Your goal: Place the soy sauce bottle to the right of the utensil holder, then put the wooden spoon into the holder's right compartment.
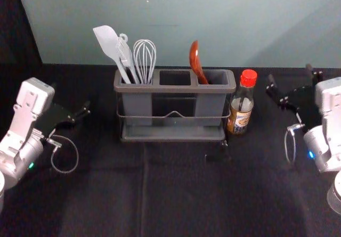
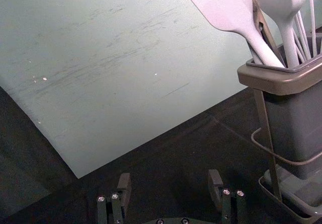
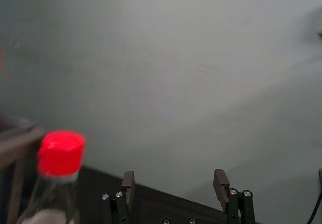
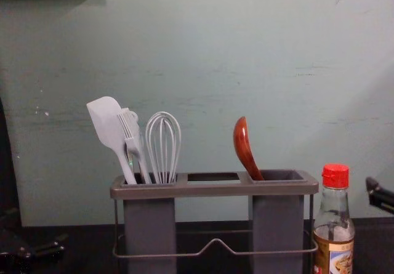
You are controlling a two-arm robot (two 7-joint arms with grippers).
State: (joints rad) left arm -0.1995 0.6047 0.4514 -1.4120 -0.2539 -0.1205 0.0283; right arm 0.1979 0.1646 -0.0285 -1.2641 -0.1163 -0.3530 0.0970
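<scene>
Head view has the left pincer over the table, well apart from the holder; in its wrist view the left pincer is spread wide around bare air. To that pincer's right, a spatula, a brush and a whisk stand in the holder's left compartment. Farther right, the glossy reddish-brown spoon stands in the right compartment, bowl up, its long axis near upright but tipped toward the left pincer's side; the handle's lower part is hidden inside. Next, between holder and right pincer, the bottle stands upright, just beside the holder: clear, with a red cap, brown sauce and a picture label. The chest view cuts off its base. I cannot tell if it touches the holder. The right pincer is spread wide and empty.
</scene>
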